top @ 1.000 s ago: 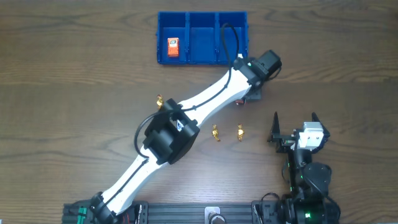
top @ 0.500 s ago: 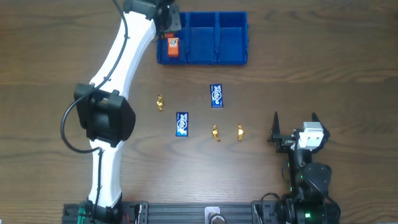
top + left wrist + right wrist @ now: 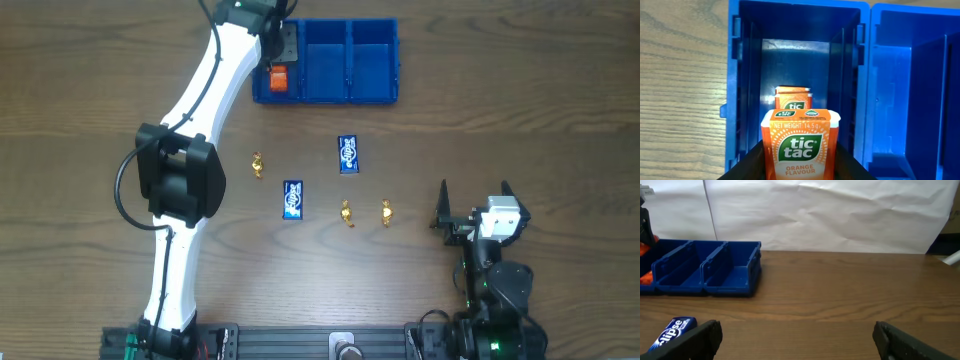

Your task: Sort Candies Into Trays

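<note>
The orange candy box [image 3: 801,145] stands upright between the fingers of the left gripper [image 3: 800,167], which I read as clamped on it from both sides. Directly below the gripper lies the end compartment of the blue tray [image 3: 735,75]. A second orange box [image 3: 792,98] lies flat on that compartment's floor, just beyond the held one. The neighbouring compartment sits beside the gripper, across the dividing wall.

From above, I see the left gripper [image 3: 280,38] over the tray's [image 3: 325,100] left end. On the table [image 3: 520,120], well back from this gripper toward the arm bases, lie two blue packets [image 3: 347,154], [image 3: 293,199] and three gold-wrapped candies [image 3: 257,164], [image 3: 346,213], [image 3: 386,212].

The right gripper [image 3: 473,195] hangs near its own base, fingers spread wide with nothing between them. The nearest gold candy lies just off to its side, and one blue packet [image 3: 672,330] lies ahead of it.
</note>
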You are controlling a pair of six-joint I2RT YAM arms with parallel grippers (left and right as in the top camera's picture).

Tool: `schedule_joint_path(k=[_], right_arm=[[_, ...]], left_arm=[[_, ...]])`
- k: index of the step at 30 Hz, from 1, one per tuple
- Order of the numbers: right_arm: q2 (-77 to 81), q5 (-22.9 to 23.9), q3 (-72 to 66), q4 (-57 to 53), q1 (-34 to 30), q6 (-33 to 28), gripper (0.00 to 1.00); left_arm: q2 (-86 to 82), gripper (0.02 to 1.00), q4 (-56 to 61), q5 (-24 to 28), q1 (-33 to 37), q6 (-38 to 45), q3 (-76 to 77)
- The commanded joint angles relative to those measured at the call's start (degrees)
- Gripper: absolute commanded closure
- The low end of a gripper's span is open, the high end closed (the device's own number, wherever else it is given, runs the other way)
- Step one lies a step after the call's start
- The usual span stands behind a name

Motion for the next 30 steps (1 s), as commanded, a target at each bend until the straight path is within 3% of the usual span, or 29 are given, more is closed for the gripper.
schedule_joint_path(k=[1, 4, 6, 9, 12, 18, 24, 30], right_arm=[[-0.31, 0.11, -0.11, -0.2, -0.13, -0.63, 0.003], [-0.31, 0.11, -0.11, -0.2, -0.13, -0.63, 0.003], [-0.31, 0.11, -0.11, -0.2, -0.13, -0.63, 0.003], [-0.31, 0.11, -0.11, -0.2, -0.13, -0.63, 0.003], [-0.31, 0.11, -0.11, -0.2, -0.13, -0.63, 0.003], [-0.31, 0.11, -0.11, -0.17, -0.13, -0.63, 0.003], [-0.31, 0.11, -0.11, -0.2, -0.13, -0.63, 0.003], [-0.31, 0.11, -0.11, -0.2, -0.13, -0.63, 0.003]], left_arm=[[1.01, 0.691, -0.13, 0.04, 0.59, 1.03, -0.02], [1.01, 0.682, -0.09, 0.07, 0.66, 1.05, -0.02], [1.01, 0.619, -0.02, -0.39, 0.66, 0.92, -0.02], [0.98, 0.29, 0.04, -1.01, 0.83, 0.76, -0.02], [-1.42, 0.143, -0.55, -3.23, 0.83, -0.55, -0.04], [-21.73, 0.082, 3.43, -9.81, -1.05, -0.44, -6.01], [-57.64, 0.02, 31.63, -9.84, 0.04, 6.51, -41.35], [-84.24, 0.018, 42.86, -7.04, 6.45, 10.32, -67.04]])
